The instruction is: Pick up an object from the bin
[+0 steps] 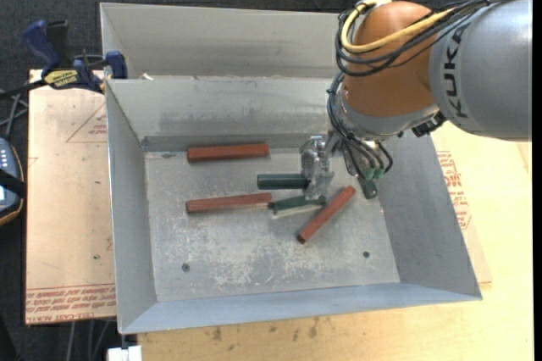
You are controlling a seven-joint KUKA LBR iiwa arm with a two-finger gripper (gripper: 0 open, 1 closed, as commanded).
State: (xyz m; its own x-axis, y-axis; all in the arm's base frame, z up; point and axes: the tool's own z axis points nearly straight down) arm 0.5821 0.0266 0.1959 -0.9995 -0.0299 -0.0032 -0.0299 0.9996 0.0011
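My gripper (pixel 318 168) hangs low in the right middle of the bin, under the orange wrist cover. It is right at the right end of a short dark green stick (pixel 282 180) that lies flat. Just below lies a second dark green stick (pixel 296 203), tilted a little. A red-brown stick (pixel 326 213) lies aslant to the lower right of the gripper, its upper end near the gripper's tip. Whether anything is held does not show.
Two more red-brown sticks lie to the left: one (pixel 228 152) near the bin's back wall and one (pixel 229 203) in the middle, its right end touching the lower green stick. The arm and its cables cover the bin's right back corner.
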